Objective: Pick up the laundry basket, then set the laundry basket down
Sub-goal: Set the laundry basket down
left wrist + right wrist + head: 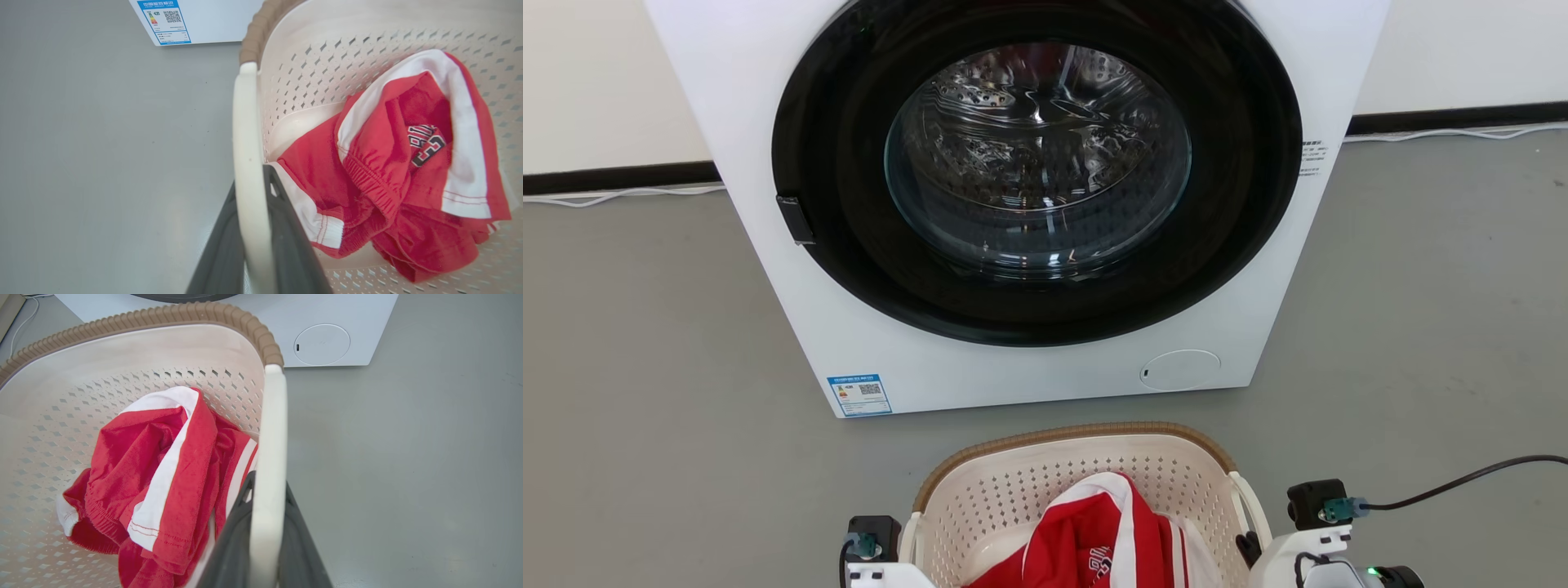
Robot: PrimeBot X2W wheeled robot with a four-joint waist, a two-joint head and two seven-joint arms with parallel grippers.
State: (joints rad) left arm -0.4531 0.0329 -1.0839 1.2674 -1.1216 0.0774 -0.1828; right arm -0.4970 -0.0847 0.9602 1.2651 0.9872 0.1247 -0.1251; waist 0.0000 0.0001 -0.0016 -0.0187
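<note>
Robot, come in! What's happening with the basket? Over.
Both shut: left gripper on left handle, right gripper on right handle. The laundry basket carries red clothes. Ahead, close: the washer. Over.

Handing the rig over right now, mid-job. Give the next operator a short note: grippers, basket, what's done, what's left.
Left gripper: fingers shut on the left white loop handle of the cream perforated plastic laundry basket with brown woven-look rim.
Right gripper: fingers shut on the right white loop handle.
Basket: before the white front-loading washer, red-and-white garment inside.
Done: both handles gripped; whether it is off the grey floor cannot be told.
Left: lift if needed, then set it down.
</note>
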